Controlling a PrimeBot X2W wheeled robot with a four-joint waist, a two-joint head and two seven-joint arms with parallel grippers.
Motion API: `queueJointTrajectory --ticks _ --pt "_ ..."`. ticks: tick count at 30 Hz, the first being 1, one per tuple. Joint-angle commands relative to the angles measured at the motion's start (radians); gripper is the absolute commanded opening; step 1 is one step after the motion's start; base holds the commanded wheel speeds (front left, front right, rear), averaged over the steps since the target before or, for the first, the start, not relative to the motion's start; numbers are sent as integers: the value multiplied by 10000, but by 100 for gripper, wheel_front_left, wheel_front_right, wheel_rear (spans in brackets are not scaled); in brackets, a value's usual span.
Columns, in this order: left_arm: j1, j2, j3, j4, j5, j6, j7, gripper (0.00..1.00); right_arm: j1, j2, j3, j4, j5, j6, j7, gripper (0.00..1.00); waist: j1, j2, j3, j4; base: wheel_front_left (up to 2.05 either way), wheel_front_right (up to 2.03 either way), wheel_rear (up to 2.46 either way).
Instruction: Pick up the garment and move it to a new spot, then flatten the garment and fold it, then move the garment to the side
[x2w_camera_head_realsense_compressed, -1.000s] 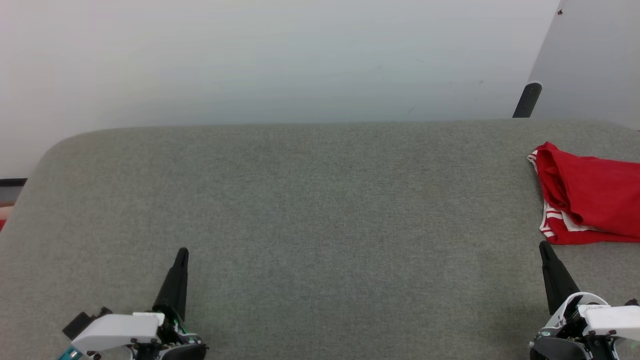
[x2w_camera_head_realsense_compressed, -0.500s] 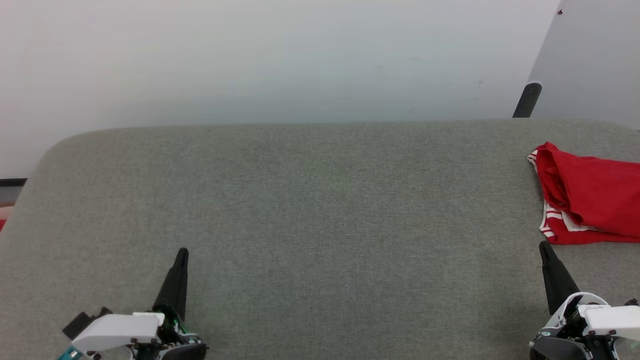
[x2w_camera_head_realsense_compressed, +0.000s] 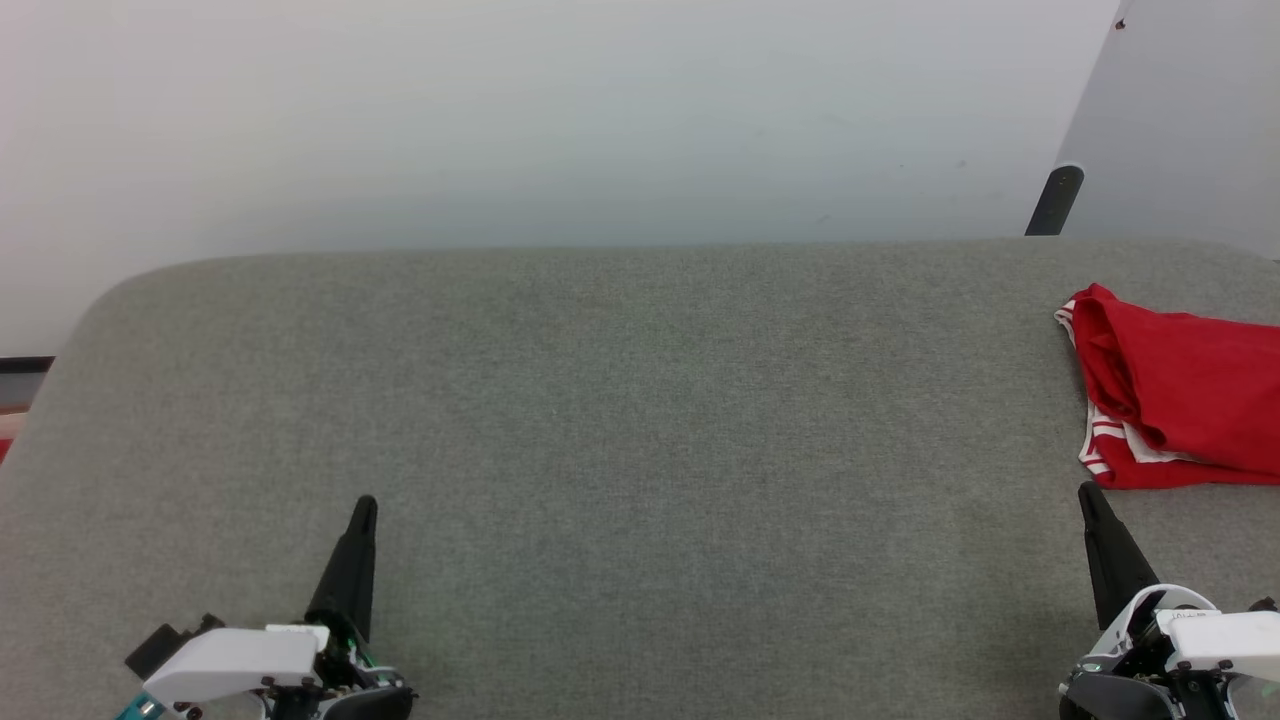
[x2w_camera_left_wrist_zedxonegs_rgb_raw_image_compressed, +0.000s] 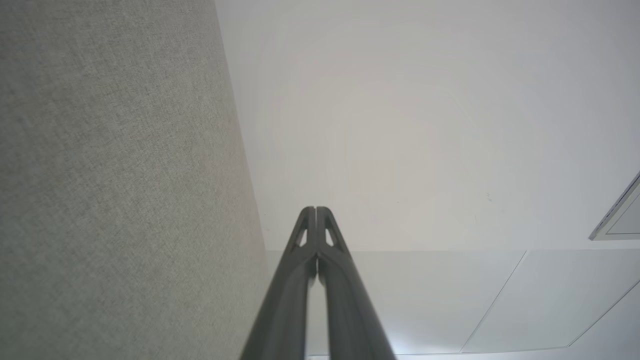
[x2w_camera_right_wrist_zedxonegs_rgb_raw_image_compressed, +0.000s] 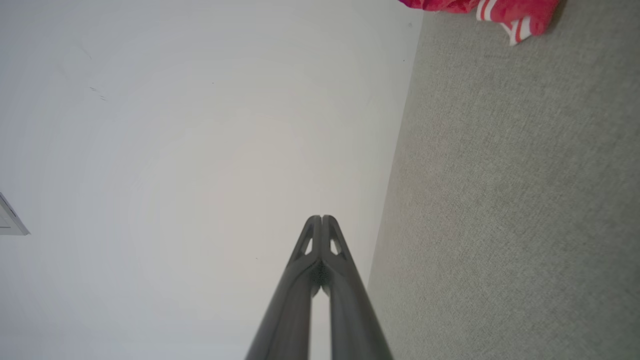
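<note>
Left tool (x2w_camera_head_realsense_compressed: 366, 505), clenched: we see its 2 dark fingers (x2w_camera_left_wrist_zedxonegs_rgb_raw_image_compressed: 295, 290) pressed together along their length with nothing between them. It hangs over the worktop (x2w_camera_head_realsense_compressed: 640, 420) near the worktop's front-left corner, its tip pointing toward the worktop's far edge. Right tool (x2w_camera_head_realsense_compressed: 1085, 492), likewise clenched and empty: its 2 fingers meet at the tip, and it stands near the worktop's front-right corner, also pointing toward the far edge.

The garment (x2w_camera_head_realsense_compressed: 1180, 400) lies bunched on the right end of the worktop, closer to the far edge than to the front, and runs out past the picture's right border. We note red cloth in soft folds, with white-and-red striped trim along the side that faces the worktop's middle. In the right wrist view, bare grey worktop shows between the garment and the right tool. The worktop is covered in grey woven fabric with rounded far corners. A pale wall (x2w_camera_head_realsense_compressed: 560, 120) rises behind the worktop's far edge.
</note>
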Motion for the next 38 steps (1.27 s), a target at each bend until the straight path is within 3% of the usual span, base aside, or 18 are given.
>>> queueJointTrajectory --ticks 1,38 --pt "-88 5 17 4 -31 -36 16 0 -23 34 32 0 41 0 20 0 0 -1 0 0 0 0 0" --pt "-88 5 16 3 -34 -36 13 0 -23 35 33 0 42 0 19 0 0 -1 0 0 0 0 0"
